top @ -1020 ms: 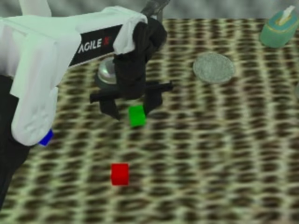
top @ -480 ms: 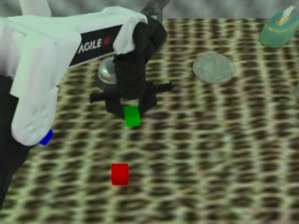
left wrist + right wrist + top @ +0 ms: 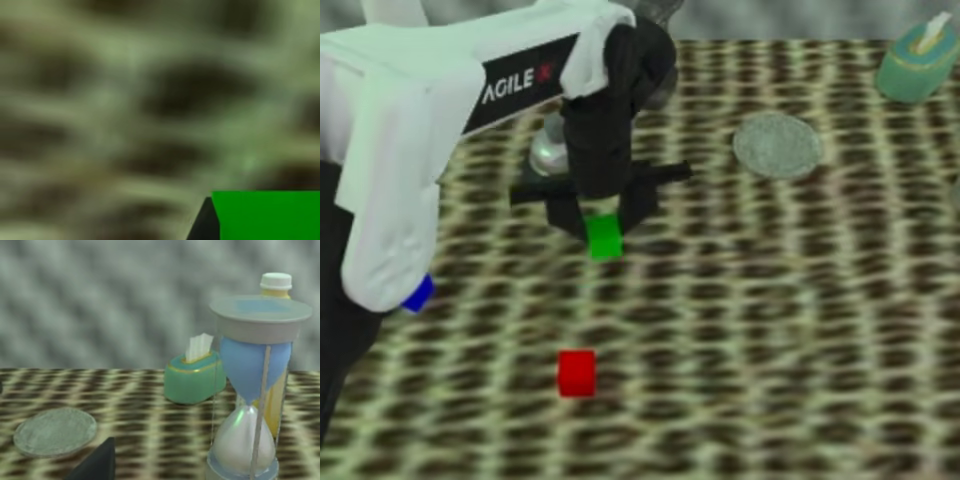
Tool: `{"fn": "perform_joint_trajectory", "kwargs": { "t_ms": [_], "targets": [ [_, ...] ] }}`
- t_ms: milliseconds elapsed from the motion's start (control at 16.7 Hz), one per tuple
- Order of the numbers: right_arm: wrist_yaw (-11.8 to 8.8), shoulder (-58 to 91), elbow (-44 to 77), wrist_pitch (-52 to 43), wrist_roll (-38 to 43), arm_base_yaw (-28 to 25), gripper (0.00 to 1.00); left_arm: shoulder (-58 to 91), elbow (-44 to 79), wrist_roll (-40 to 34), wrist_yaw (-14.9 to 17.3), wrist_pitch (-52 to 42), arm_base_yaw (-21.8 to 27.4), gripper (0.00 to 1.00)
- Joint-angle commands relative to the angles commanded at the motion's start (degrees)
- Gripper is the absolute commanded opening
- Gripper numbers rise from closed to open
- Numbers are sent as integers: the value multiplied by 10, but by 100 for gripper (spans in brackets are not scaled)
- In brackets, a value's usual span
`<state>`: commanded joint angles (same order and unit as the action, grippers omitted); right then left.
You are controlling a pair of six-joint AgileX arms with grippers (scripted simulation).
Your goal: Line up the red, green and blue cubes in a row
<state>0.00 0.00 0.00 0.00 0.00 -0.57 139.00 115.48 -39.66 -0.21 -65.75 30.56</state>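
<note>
1. From the top view, our left gripper (image 3: 601, 212) sits over the green cube (image 3: 604, 237), with one dark finger on each side of the cube's upper half. We judge it clamped on the cube and carrying it. The red cube (image 3: 576, 372) lies well apart from it, toward the near edge of the table (image 3: 800, 330) and slightly to the left. The blue cube (image 3: 418, 295) peeks out from under our left arm's white shell at the table's left side. The coming move turns on this: the row's other two members both lie nearer the table's front and left than the held cube. Cubes have no long axis, so only position matters.

2. From the left wrist view, the green cube (image 3: 267, 215) fills the corner beside a dark finger (image 3: 204, 222) touching its side, with patterned cloth beyond.

3. From the right wrist view, we see no cube: only a grey disc (image 3: 55, 431), a tissue box (image 3: 192, 377), an hourglass (image 3: 250, 390) and a yellow bottle. Our right arm is parked off to the right, outside the top view, and we cannot tell its claw's state. The left arm is clearly nearer.
</note>
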Motion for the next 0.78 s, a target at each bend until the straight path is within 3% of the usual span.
{"fn": "perform_joint_trajectory", "kwargs": {
  "t_ms": [300,600,780],
  "targets": [
    [0,0,0,0,0,0,100,-19,73,0,0,-94,-7,0],
    [0,0,0,0,0,0,100,-20,73,0,0,-94,-3,0],
    [0,0,0,0,0,0,100,-54,32,-15,-1,-82,32,0]
  ]
}}
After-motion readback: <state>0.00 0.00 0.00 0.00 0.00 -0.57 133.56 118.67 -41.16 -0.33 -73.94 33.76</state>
